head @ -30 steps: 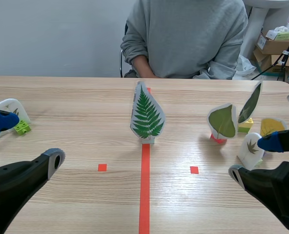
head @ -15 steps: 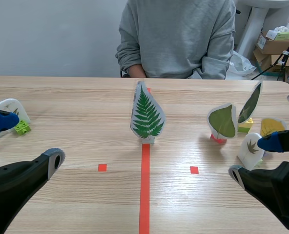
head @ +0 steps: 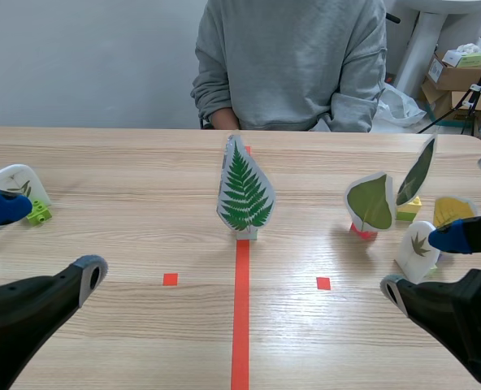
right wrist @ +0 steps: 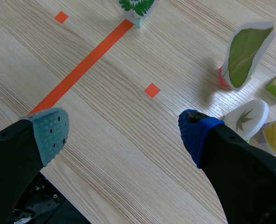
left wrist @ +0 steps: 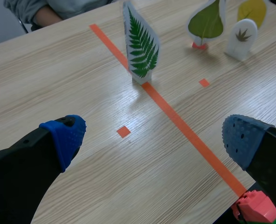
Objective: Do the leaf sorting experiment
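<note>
Six leaf cards stand upright. There is one fern card [head: 244,193]. Four stand right of it: oval green leaf [head: 370,201], slim dark leaf [head: 418,172], yellow leaf [head: 453,210] and small white card [head: 417,248]. One pale card [head: 15,180] stands far left of it. The left gripper [left wrist: 154,136] and right gripper [right wrist: 123,133] are nearer than the fern, fingers spread wide and empty. One person [head: 293,65] sits beyond it.

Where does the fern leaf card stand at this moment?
In the scene view the fern leaf card stands upright mid-table on the long tape line, left of the olive leaf card.
</note>
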### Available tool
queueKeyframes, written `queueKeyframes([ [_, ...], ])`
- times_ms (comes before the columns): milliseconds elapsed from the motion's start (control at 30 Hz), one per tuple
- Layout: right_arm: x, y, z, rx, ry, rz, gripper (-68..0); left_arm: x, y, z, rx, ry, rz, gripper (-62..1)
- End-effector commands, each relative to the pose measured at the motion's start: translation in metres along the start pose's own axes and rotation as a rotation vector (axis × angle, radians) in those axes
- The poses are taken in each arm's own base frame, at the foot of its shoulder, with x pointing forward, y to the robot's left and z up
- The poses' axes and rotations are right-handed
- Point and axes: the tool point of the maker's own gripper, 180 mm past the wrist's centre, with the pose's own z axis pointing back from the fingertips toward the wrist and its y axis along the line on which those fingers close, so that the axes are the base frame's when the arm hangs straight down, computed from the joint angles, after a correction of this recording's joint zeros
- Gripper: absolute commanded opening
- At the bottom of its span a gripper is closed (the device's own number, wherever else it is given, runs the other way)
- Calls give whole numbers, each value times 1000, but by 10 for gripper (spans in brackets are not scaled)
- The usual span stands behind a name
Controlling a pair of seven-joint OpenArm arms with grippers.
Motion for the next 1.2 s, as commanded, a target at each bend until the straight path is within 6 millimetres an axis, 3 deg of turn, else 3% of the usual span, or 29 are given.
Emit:
queueKeyframes([
  [0,3,-2,1,0,-9,12,-194,1,4,-2,8,7,-32,14],
  [133,3,-2,1,0,-9,12,-194,-15,23,-9,35,53,-88,14],
  [333,3,-2,1,0,-9,12,-194,-53,70,-29,57,87,-33,14],
  [533,3,-2,1,0,-8,13,-194,-77,97,-69,15,90,29,14],
  [667,2,-3,1,-1,-6,14,-194,-90,91,-106,-53,121,33,14],
  [833,2,-3,1,-1,-6,14,-194,-91,68,-151,-151,121,42,14],
  [1000,2,-3,1,-1,-6,14,-194,-85,59,-190,-151,104,64,-88],
  [1167,2,-3,1,-1,-6,14,-194,-78,57,-217,-129,97,69,-89],
])
